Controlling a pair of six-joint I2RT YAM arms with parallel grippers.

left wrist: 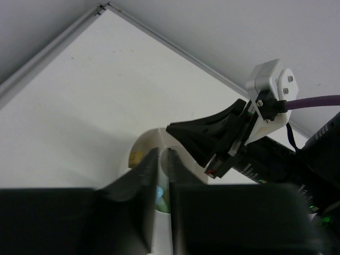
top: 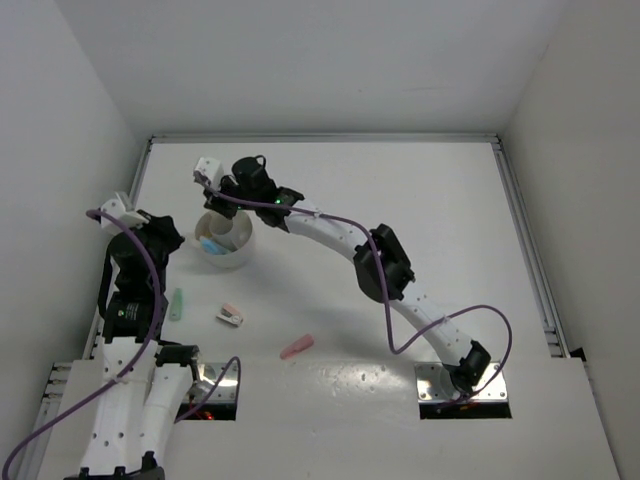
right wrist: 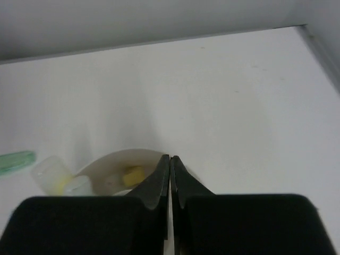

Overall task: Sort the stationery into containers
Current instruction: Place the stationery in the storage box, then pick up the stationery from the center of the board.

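Three loose pieces, green stick (top: 177, 303), pink stick (top: 297, 346), stapler (top: 230, 316), near one bowl (top: 241, 257); right claw (right wrist: 169, 157) closed, left claw (left wrist: 163, 152) apparently narrow.

A matte white rectangular tabletop (top: 420, 200) fills the scene. Plain pale grey wall panels (top: 300, 60) rise from the tabletop's far and side edges. A silver metal rail (top: 527, 250) runs along its right edge. The light is soft and even.

I see right gripper (right wrist: 170, 158) jaws pressed together, tips over the white bowl (right wrist: 114, 159) rim. Yellow piece (right wrist: 133, 175) inside it; green stick (right wrist: 16, 161) on table (right wrist: 239, 106), far left.
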